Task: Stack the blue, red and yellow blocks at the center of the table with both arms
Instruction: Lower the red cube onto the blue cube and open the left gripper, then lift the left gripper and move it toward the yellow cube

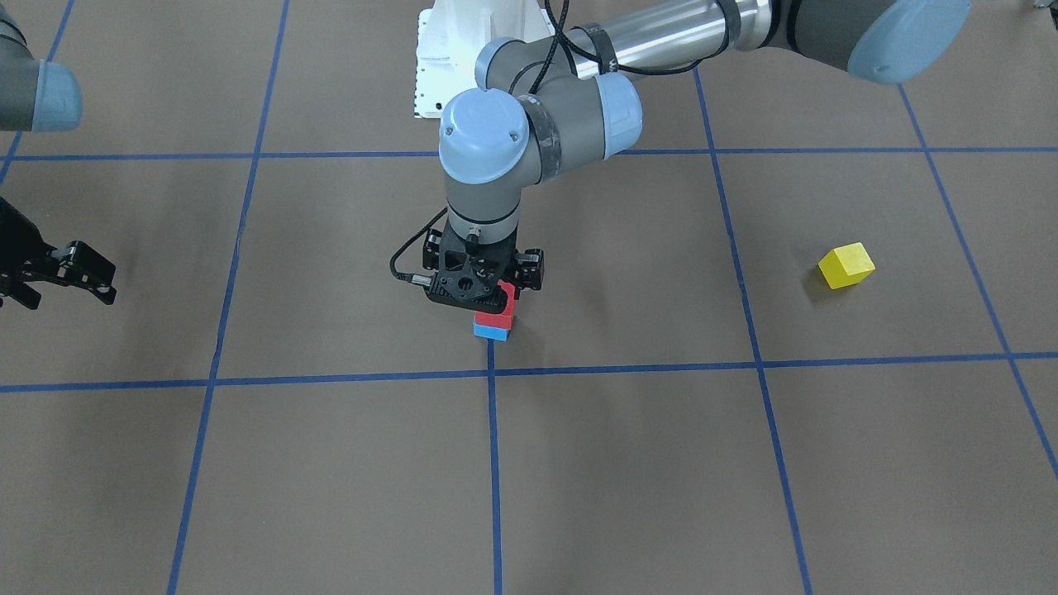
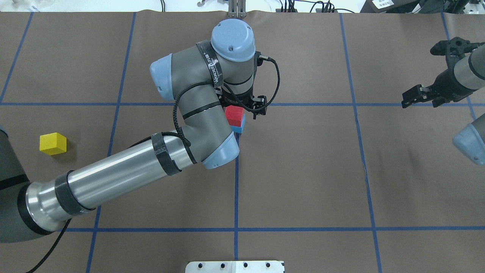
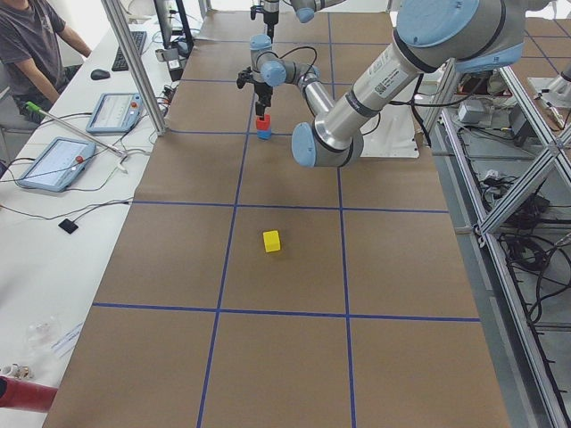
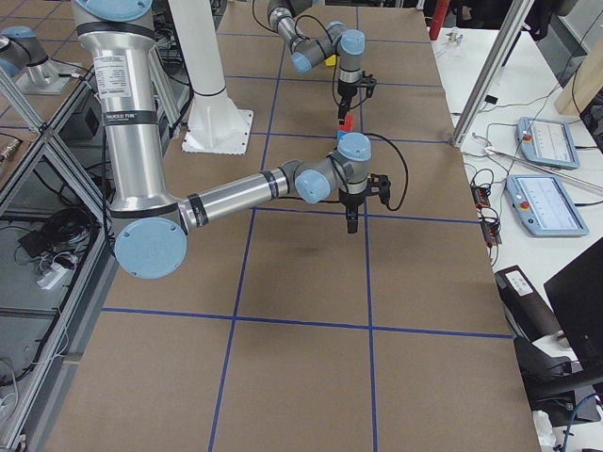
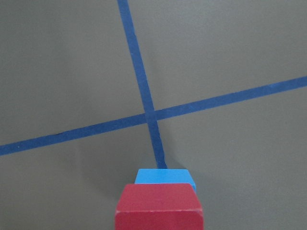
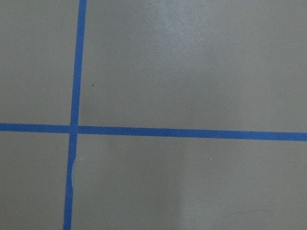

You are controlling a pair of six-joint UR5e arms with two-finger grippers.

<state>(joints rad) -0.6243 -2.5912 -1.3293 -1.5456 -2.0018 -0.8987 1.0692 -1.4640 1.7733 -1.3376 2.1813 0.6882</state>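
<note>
The red block [image 1: 498,315] sits on the blue block [image 1: 491,332] at the tape crossing in the table's center. They also show in the overhead view as red [image 2: 235,115] on blue [image 2: 238,129]. My left gripper [image 1: 493,293] points straight down and is open just above the red block. The left wrist view shows the red block [image 5: 158,206] close up with the blue block [image 5: 165,176] under it. The yellow block [image 1: 846,265] lies alone on my left side, also in the overhead view [image 2: 53,143]. My right gripper [image 2: 420,74] is open and empty, far off on my right.
Blue tape lines [image 1: 493,463] divide the brown table into squares. The white post stands at the table's edge behind the stack. An operator [image 3: 31,45] and tablets [image 3: 53,160] are beside the table. The right wrist view shows only bare table and tape [image 6: 74,128].
</note>
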